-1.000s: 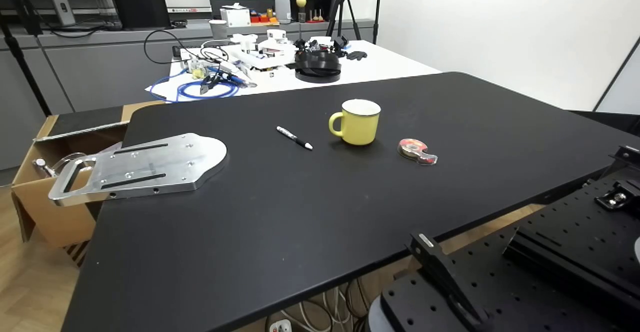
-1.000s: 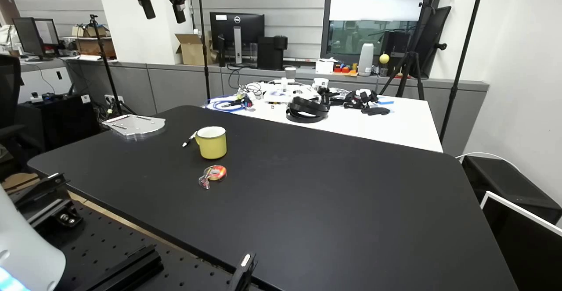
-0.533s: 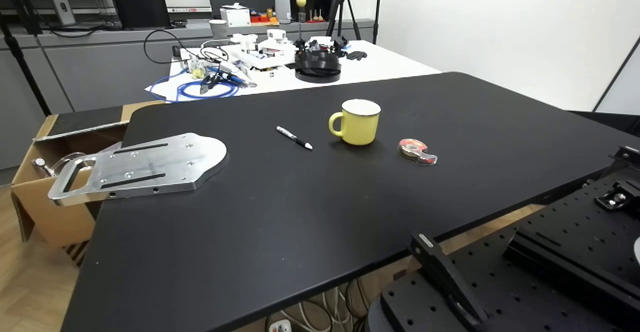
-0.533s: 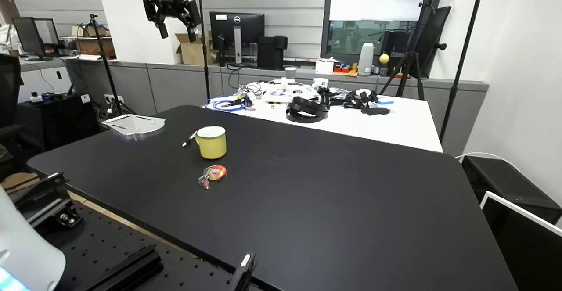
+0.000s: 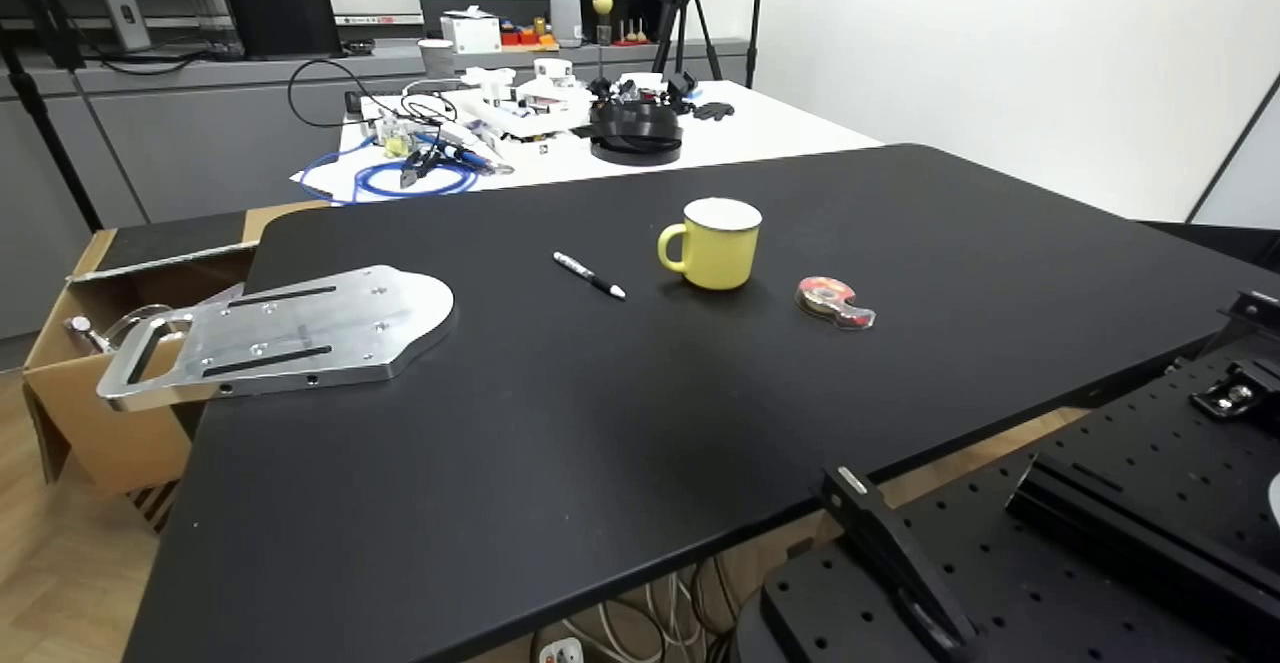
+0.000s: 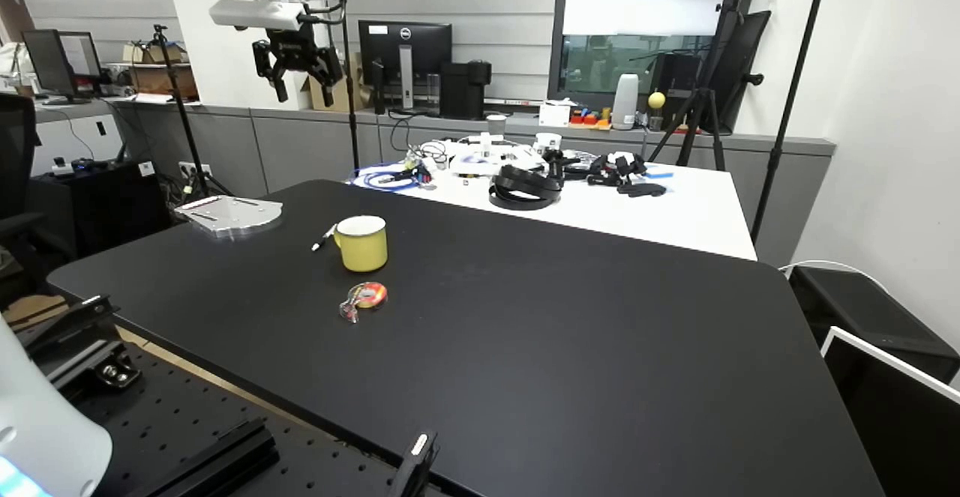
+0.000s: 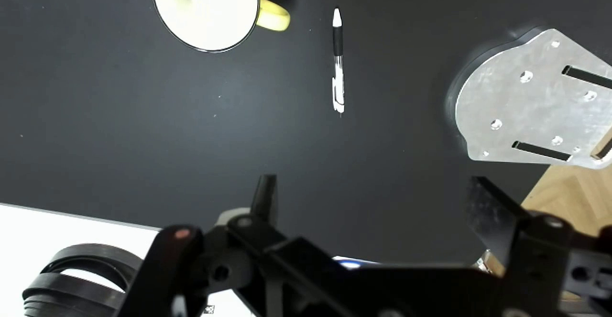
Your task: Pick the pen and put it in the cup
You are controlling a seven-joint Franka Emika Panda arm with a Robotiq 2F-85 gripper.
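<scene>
Wrist view shows the pen (image 7: 338, 63) lying on the dark tabletop (image 7: 167, 116) beside the cup (image 7: 209, 11), near its handle but not touching, while the gripper (image 7: 373, 180) hangs with fingers spread apart and nothing between them. Neither half of the task looks done: reaching down, gripping the pen, lifting it and lowering it into the cup all remain.

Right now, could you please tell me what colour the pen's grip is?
The pen's grip is black; it shows best in the wrist view.
</scene>
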